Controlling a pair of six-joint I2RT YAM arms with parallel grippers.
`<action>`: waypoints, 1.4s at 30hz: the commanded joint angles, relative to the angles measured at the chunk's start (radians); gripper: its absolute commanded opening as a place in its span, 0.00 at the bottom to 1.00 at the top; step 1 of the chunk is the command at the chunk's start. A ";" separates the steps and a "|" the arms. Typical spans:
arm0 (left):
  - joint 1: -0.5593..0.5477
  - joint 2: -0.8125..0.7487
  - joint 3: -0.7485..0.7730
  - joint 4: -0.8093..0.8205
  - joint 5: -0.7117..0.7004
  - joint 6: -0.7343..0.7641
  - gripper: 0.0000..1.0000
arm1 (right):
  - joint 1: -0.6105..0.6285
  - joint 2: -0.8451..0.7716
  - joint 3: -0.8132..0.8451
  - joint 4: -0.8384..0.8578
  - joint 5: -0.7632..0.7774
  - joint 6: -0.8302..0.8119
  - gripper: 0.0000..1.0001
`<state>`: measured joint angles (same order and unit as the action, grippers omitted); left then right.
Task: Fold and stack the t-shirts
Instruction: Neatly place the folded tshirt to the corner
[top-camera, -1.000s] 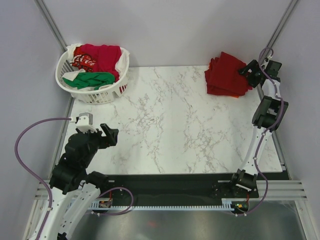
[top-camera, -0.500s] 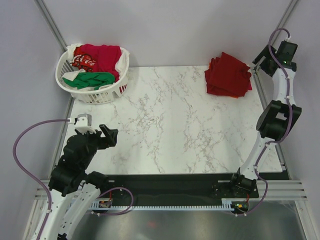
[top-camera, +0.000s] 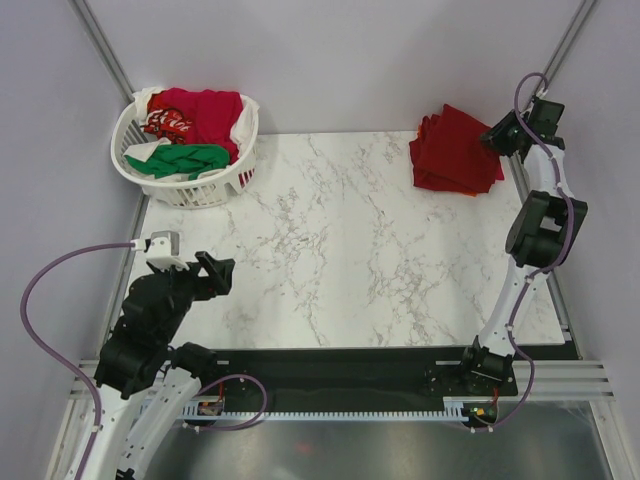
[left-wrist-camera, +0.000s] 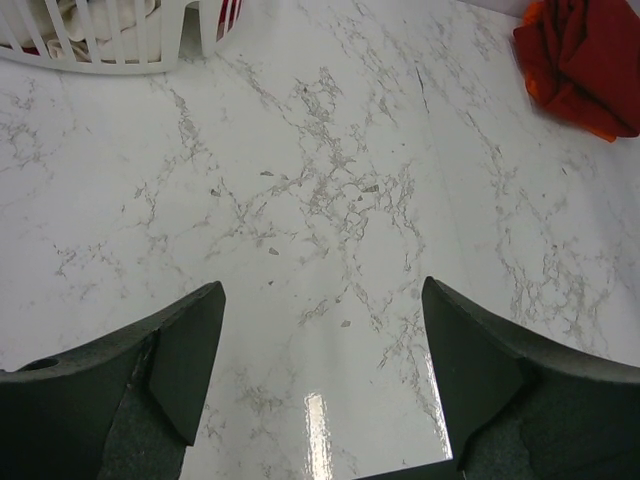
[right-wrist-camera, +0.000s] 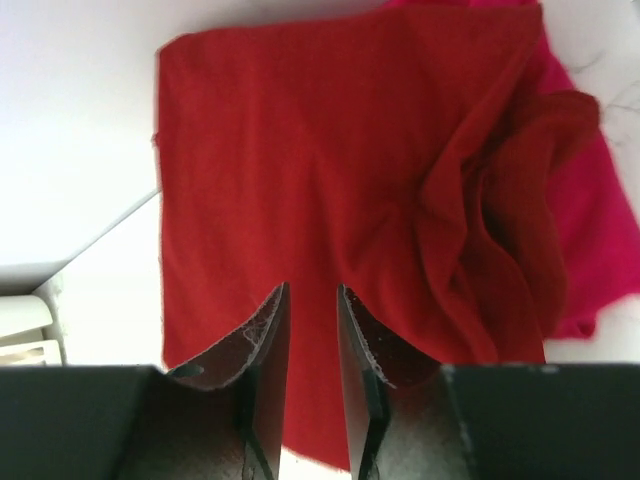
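1. The marble table (top-camera: 340, 250) lies bare across its middle, open to either arm.
2. A laundry basket (top-camera: 186, 147) blocks the far left corner.
3. The folded red t-shirts (top-camera: 455, 152) fill the far right corner.

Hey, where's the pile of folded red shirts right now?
In the top view, the red shirt stack sits at the marble table's far right corner, beside the right gripper, opposite the laundry basket.

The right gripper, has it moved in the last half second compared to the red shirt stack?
Yes. The right gripper has swung left and down, from beyond the table's far right corner to the right edge of the stack of red t-shirts.
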<state>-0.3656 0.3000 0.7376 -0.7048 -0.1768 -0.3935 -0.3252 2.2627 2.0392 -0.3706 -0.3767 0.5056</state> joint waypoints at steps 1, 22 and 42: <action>0.007 0.007 0.020 0.016 0.011 0.019 0.87 | -0.009 0.121 0.140 0.093 -0.090 0.059 0.32; 0.008 0.040 0.022 0.016 0.007 0.018 0.87 | -0.104 0.144 0.078 0.091 0.044 0.004 0.77; 0.008 0.031 0.022 0.016 0.000 0.016 0.87 | -0.089 0.201 0.159 0.213 0.062 0.088 0.54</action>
<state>-0.3641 0.3340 0.7376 -0.7052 -0.1768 -0.3935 -0.4206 2.4397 2.1258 -0.2157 -0.3328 0.5716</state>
